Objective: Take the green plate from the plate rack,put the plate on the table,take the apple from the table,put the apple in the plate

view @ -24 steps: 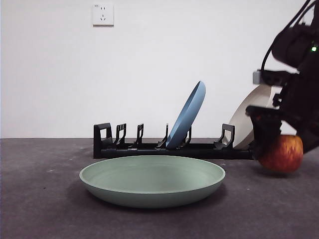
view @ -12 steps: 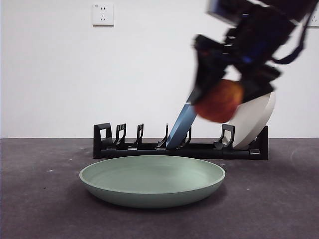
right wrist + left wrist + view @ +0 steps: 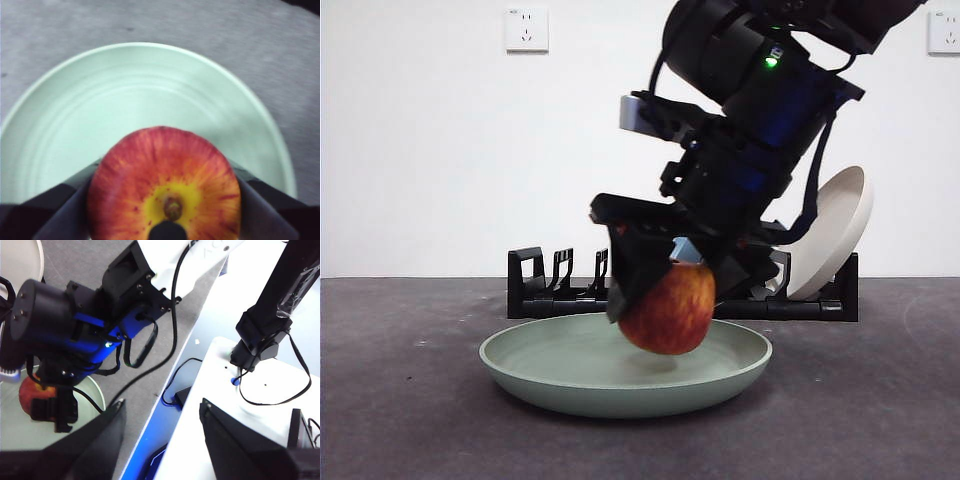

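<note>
The green plate (image 3: 620, 375) lies flat on the table (image 3: 400, 420) in front of the black plate rack (image 3: 550, 290). My right gripper (image 3: 665, 290) is shut on the red apple (image 3: 670, 310) and holds it just above the plate's inside; the right wrist view shows the apple (image 3: 162, 185) over the plate (image 3: 125, 100). My left gripper (image 3: 160, 440) is open and empty, raised off to the side, and looks down on the right arm with the apple (image 3: 31, 392) over the plate (image 3: 95, 395).
A beige plate (image 3: 830, 235) leans in the rack's right end. The blue plate is hidden behind the right arm. A white wall with a socket (image 3: 526, 28) stands behind.
My right gripper has carried the apple from above the rack down and left, so it now hangs just over the green plate. The plate has not moved.
</note>
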